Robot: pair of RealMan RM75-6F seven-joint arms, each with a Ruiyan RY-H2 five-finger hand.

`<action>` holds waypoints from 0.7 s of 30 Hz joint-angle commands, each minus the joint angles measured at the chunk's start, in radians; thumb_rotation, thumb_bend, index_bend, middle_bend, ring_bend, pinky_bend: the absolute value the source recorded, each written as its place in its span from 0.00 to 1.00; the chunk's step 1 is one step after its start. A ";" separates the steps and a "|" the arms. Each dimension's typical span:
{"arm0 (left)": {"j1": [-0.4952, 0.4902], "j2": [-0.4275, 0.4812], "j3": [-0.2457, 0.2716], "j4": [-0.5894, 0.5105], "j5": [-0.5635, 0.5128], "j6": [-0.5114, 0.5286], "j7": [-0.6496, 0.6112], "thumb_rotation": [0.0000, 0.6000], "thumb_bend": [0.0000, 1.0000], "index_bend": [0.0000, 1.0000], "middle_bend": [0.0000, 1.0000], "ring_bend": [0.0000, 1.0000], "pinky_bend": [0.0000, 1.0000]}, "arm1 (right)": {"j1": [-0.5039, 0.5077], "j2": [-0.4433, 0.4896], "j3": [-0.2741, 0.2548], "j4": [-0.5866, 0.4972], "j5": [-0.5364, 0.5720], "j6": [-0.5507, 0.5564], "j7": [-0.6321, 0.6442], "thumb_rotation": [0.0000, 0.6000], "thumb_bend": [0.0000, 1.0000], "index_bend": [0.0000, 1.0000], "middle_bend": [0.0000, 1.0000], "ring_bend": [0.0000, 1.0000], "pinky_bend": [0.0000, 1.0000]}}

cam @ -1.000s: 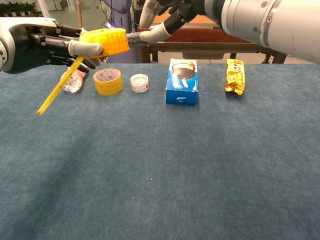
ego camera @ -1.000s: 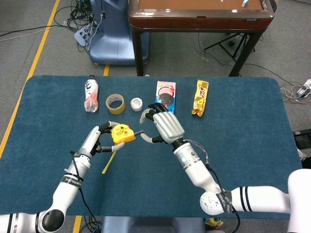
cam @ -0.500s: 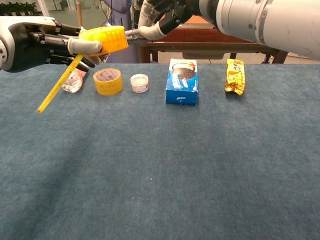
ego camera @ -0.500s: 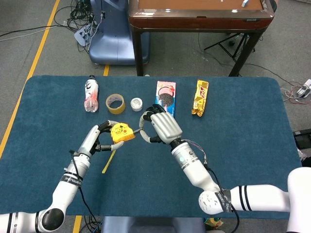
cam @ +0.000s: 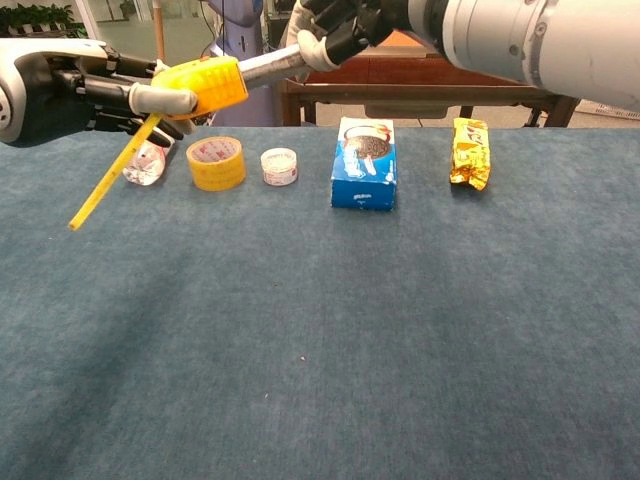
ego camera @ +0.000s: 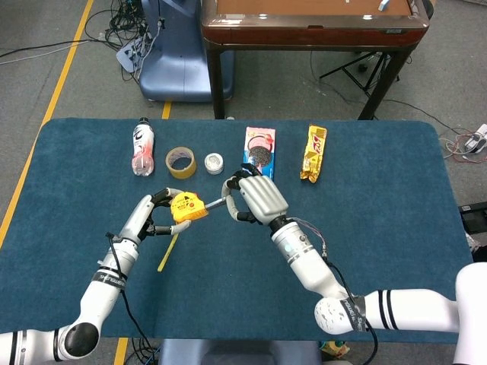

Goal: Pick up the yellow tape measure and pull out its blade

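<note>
My left hand (ego camera: 147,218) (cam: 62,86) grips the yellow tape measure (ego camera: 183,207) (cam: 204,86) in the air above the left-centre of the blue table (ego camera: 380,228). A flat yellow strip (ego camera: 167,252) (cam: 106,183) hangs from the case toward the lower left. My right hand (ego camera: 256,196) (cam: 340,20) is just right of the case and pinches the end of the blade. A short grey length of blade (ego camera: 215,203) (cam: 268,66) spans the gap between the case and the right hand.
Along the far side of the table stand a plastic bottle (ego camera: 142,146) (cam: 145,160), a roll of tan tape (ego camera: 181,161) (cam: 215,162), a small white jar (ego camera: 214,163), a blue biscuit box (ego camera: 259,150) (cam: 366,162) and a yellow snack pack (ego camera: 313,153) (cam: 468,152).
The right hand's fingers have closed on the blade end, and a short stretch of blade now shows. The left hand and case have shifted slightly left.
</note>
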 commanded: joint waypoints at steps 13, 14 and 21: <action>-0.005 0.065 0.029 0.093 -0.017 -0.119 -0.015 1.00 0.20 0.46 0.49 0.33 0.23 | -0.085 0.117 -0.040 -0.028 -0.113 -0.025 0.103 1.00 0.77 0.58 0.49 0.29 0.08; -0.004 0.068 0.032 0.099 -0.014 -0.129 -0.020 1.00 0.20 0.46 0.49 0.33 0.23 | -0.094 0.128 -0.043 -0.032 -0.125 -0.023 0.112 1.00 0.77 0.58 0.50 0.30 0.08; 0.009 0.082 0.057 0.156 0.032 -0.195 -0.062 1.00 0.20 0.46 0.49 0.33 0.24 | -0.177 0.215 -0.069 -0.064 -0.223 0.000 0.194 1.00 0.77 0.58 0.50 0.30 0.08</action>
